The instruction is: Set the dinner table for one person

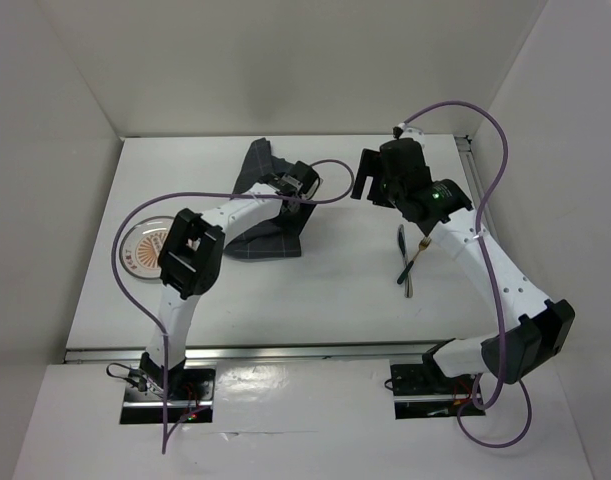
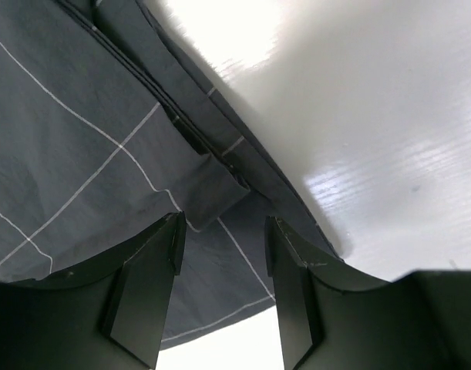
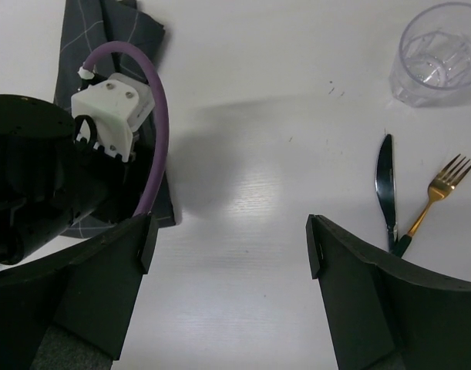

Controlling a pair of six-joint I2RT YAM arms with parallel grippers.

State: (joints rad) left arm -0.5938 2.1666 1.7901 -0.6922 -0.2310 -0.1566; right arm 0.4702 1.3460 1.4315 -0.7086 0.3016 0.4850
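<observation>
The left arm [image 1: 240, 210] hides part of the patterned plate [image 1: 135, 250] and checked cloth mat [image 1: 257, 165], the glass [image 3: 439, 50] is clipped at the right wrist view's corner, and the handle of the knife [image 3: 385, 181] seems tucked behind the right fingers [image 3: 389, 308].

Open stretch of dinner table [image 3: 258, 154] between cloth mat [image 3: 89, 23] and knife [image 3: 385, 185], left arm [image 3: 112, 112] over the mat
</observation>
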